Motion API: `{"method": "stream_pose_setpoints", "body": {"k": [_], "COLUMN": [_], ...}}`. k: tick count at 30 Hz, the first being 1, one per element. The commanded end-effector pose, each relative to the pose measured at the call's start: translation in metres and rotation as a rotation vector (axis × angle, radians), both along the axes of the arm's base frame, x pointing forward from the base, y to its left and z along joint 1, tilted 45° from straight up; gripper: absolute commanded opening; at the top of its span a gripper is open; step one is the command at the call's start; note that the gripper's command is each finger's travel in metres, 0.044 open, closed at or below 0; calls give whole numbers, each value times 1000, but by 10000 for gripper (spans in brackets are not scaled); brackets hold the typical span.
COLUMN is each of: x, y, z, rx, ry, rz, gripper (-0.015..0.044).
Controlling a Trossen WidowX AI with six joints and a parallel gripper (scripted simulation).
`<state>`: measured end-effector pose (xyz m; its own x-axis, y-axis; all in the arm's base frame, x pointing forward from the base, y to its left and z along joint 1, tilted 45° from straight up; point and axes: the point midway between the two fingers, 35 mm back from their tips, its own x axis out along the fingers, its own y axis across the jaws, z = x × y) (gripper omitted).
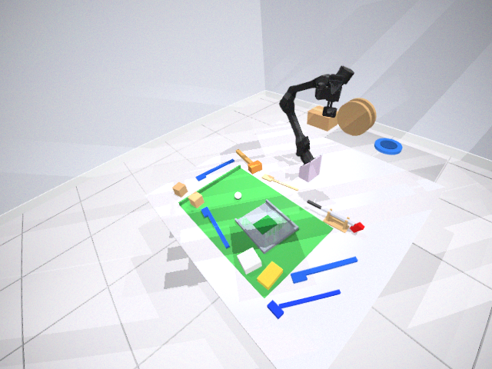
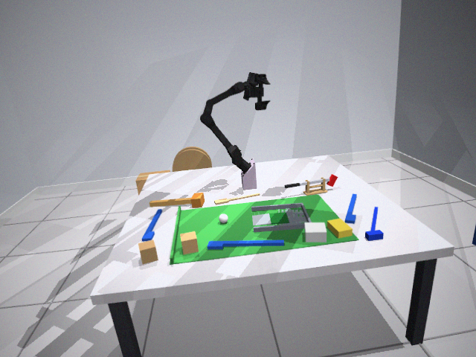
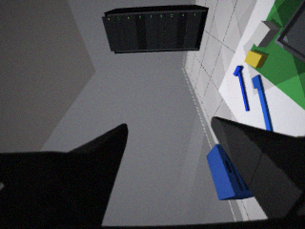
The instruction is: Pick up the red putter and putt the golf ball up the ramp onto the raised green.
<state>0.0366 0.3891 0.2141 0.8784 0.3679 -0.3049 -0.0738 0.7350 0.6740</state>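
The red putter point(image 1: 357, 227) point(image 2: 332, 180) lies across a small wooden stand point(image 1: 334, 224) point(image 2: 314, 193), its black handle toward the arm's base side. The white golf ball point(image 1: 237, 195) point(image 2: 223, 218) is on the green mat point(image 1: 307, 234) point(image 2: 234, 234), in front of the ramp's open end. The grey-walled ramp point(image 1: 282, 239) point(image 2: 278, 228) stands on the mat, with the dark green patch point(image 1: 265, 224) inside its walls. My gripper point(image 1: 343, 93) point(image 2: 268, 92) point(image 3: 169, 124) is open and empty, high above the table and away from the putter.
Blue clubs point(image 1: 325, 269) point(image 1: 310, 299) point(image 2: 245, 243) lie on and around the mat. A white block point(image 1: 249, 260) point(image 2: 314, 232), a yellow block point(image 1: 270, 275) point(image 2: 339, 227) and a wooden cube point(image 1: 195, 199) point(image 2: 189, 242) sit on it. An orange mallet point(image 1: 254, 166) point(image 2: 197, 200) and wooden spoon point(image 1: 284, 184) point(image 2: 238, 198) lie behind.
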Motion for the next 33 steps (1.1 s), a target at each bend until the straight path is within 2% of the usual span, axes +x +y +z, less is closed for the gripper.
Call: {"method": "stream_pose_setpoints", "body": {"k": [1,3,8,19,26,33], "x": [2,16,71,142,169,182], "y": [0,1,-9,-59,-104,-153], "z": [-2,-20,-86,-184,-236,-282], "rx": [-19,-172,-737,-1429,-1757,-1922], "ry": [-2,-17,-6,192,368,539], "rz": [1,11,95,387,722,1157], "gripper": [426,440,440,440,440,440]}}
